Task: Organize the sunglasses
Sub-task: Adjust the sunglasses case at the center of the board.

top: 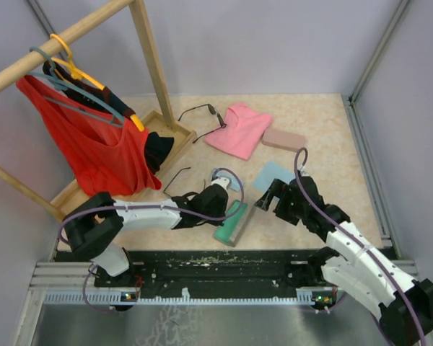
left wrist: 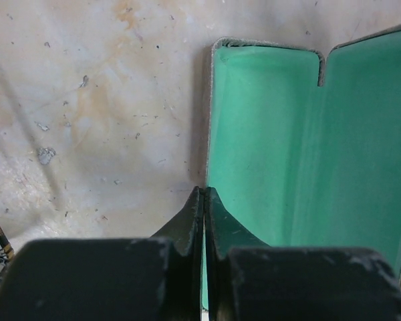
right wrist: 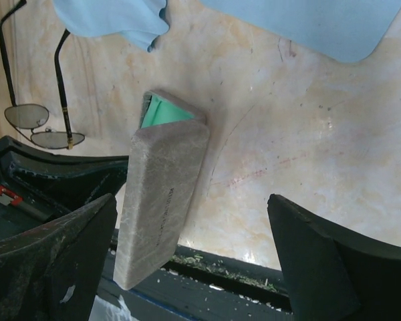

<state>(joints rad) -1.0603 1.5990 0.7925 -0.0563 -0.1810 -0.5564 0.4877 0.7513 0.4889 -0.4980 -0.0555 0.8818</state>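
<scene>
**Left tool shut at the open case, right tool wide open above it**

The left arm reaches low from the desk's near-left corner toward the middle, forearm almost flat. The left tool [left wrist: 204,200] is closed, its fingertips pressed together right at the rim of the open case [top: 231,225]. Whether they pinch that rim cannot be told. One pair of sunglasses [right wrist: 57,139] lies unfolded on the desk [top: 325,122], just left of this tool and apart from the case. The second pair [top: 215,112] lies well away near the far edge, between the rack's base and a pink cloth [top: 238,128].

The right arm rises from the near-right corner and bends inward over the desk. The right tool [right wrist: 192,204] hangs with its fingers spread wide, holding nothing. It sits above the case's grey shell, with the near sunglasses beyond that.

A blue cloth [top: 270,175] lies beside the right tool, and another lies under the left wrist. A pink case [top: 283,138] rests toward the far-right.

The desk is beige, marbled and stained. A wooden rack [top: 148,50] with a red garment [top: 94,144] on hangers stands along the left edge. Pale walls enclose the space.
</scene>
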